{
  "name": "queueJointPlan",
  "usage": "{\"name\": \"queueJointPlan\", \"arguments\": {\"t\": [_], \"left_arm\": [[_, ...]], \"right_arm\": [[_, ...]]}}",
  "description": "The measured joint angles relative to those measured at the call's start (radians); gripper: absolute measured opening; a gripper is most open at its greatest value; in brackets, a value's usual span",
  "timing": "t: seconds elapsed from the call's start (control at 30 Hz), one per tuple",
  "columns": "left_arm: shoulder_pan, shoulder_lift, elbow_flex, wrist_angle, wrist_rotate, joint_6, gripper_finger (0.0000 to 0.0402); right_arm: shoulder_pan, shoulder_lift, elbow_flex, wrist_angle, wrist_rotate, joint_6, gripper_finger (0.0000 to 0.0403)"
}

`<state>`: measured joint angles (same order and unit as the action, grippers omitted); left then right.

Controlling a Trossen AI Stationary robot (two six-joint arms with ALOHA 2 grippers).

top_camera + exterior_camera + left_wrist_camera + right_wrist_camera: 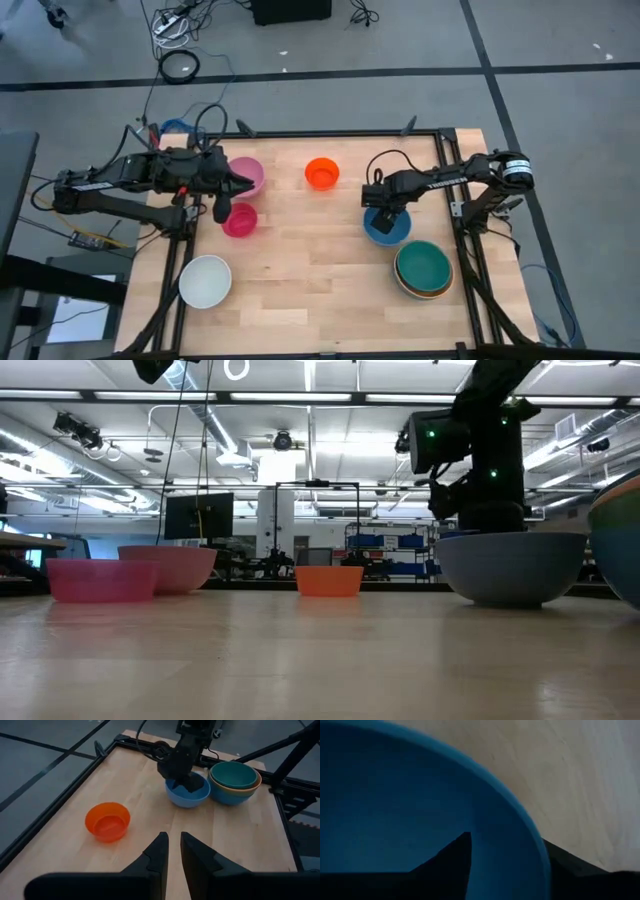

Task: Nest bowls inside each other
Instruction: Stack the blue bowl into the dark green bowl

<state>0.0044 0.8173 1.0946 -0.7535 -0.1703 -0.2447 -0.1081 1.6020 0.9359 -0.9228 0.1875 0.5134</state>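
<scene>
A blue bowl (388, 230) stands on its base at the table's right. My right gripper (385, 212) points down into it, open. One finger (455, 857) is inside the bowl and the other (570, 865) is outside the rim. A teal bowl (424, 264) sits nested in a yellow-orange one (235, 787) near the right front. Pink (248, 174), magenta (240, 220), orange-red (322, 173) and white (206, 281) bowls stand apart. My left gripper (174, 842) hovers above the table's left, narrowly open with nothing between its fingers. My right gripper straddles the blue bowl's wall at its rim (535, 845) from above, one finger inside and one outside. I cannot tell whether either finger touches the wall. The bowl rests on the table.
A black frame (340, 133) borders the table's far edge and sides. Bare wood lies in the middle of the table between the bowls. The teal stack stands close to the blue bowl's near right side.
</scene>
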Motion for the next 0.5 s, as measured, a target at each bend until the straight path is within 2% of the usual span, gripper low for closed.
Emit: {"name": "queueJointPlan", "arguments": {"t": [0.1,0.27,0.5], "left_arm": [[0.000,0.000,0.000,0.001,0.000,0.005,0.0058],[0.000,0.000,0.000,0.001,0.000,0.005,0.0058],[0.000,0.000,0.000,0.002,0.000,0.005,0.0058]], "right_arm": [[0.000,0.000,-0.003,0.001,0.000,-0.002,0.0131],[0.000,-0.015,0.001,0.004,-0.032,-0.025,0.0026],[-0.016,-0.132,-0.003,-0.004,-0.016,-0.009,0.0004]]}}
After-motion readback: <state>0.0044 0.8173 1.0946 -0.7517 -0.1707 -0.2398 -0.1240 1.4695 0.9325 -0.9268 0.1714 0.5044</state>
